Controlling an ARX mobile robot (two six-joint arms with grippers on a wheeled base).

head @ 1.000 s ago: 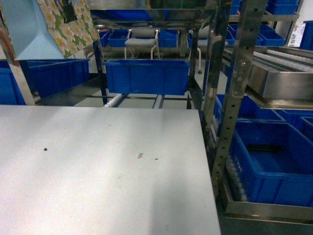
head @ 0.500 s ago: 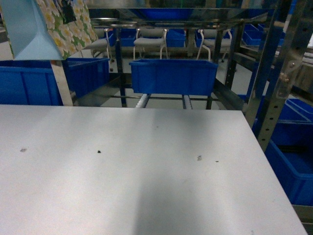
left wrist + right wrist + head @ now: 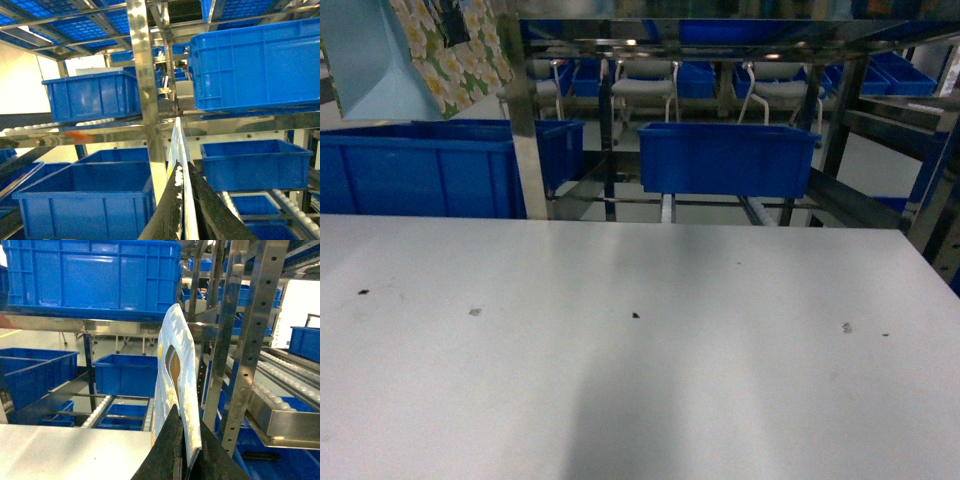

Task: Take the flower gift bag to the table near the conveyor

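Note:
The flower gift bag [image 3: 430, 45] hangs at the top left of the head view, with a pale blue side and a daisy-print face, above the far left of the white table [image 3: 640, 380]. No gripper shows in that view. My left gripper [image 3: 183, 163] is shut on a bag's thin white top edge [image 3: 177, 137]. A second pale blue, faintly flowered bag [image 3: 175, 330] with a cut-out handle is pinched in my shut right gripper [image 3: 187, 415], just past the table's corner [image 3: 65, 450]. The steel conveyor [image 3: 667, 208] stands behind the table.
Blue plastic bins [image 3: 725, 158] sit on the racking behind the table, a larger one [image 3: 415, 168] at the left. A perforated steel upright [image 3: 245, 340] and a roller lane [image 3: 285, 390] stand close to the right of the right gripper. Chairs [image 3: 645, 88] are far behind.
The head view has swung left: the blue bin and the racking drifted right in frame, and the right-hand upright and lower bins left the view. The flowered bag stays at the top left.

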